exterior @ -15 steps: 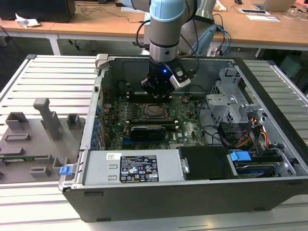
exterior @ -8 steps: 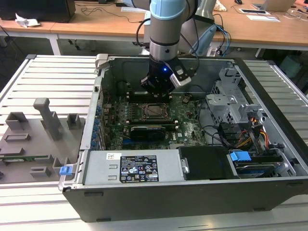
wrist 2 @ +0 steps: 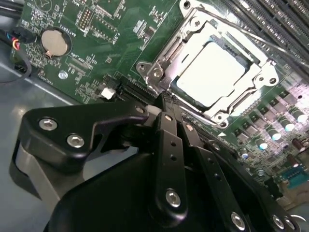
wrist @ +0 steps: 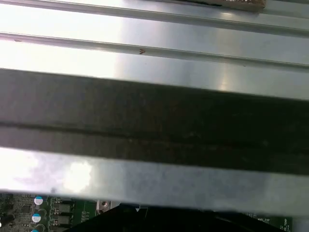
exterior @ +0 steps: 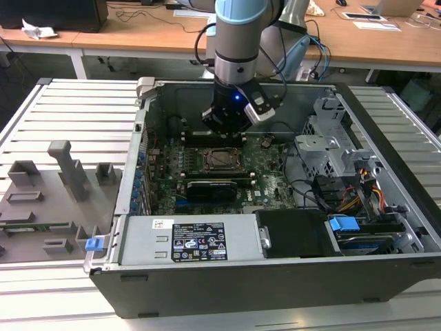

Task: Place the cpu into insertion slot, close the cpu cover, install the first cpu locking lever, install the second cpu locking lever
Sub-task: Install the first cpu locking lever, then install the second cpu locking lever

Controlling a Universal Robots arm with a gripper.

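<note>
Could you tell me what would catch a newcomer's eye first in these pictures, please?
First comes the open computer case with the arm's hand lowered inside it, just above the green motherboard. In the second wrist view, the bright silver cpu lies in the insertion slot, framed by the cpu cover, with the hand close beside it, its fingers together.

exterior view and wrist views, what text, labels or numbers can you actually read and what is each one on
Nothing reads clearly enough to quote.
Black label on the power supply: white print and symbols, too small to read.
White sticker beside it: too small to read.
Motherboard in the second wrist view: white lettering, blurred.
cpu: top glares white, no marking legible.
</note>
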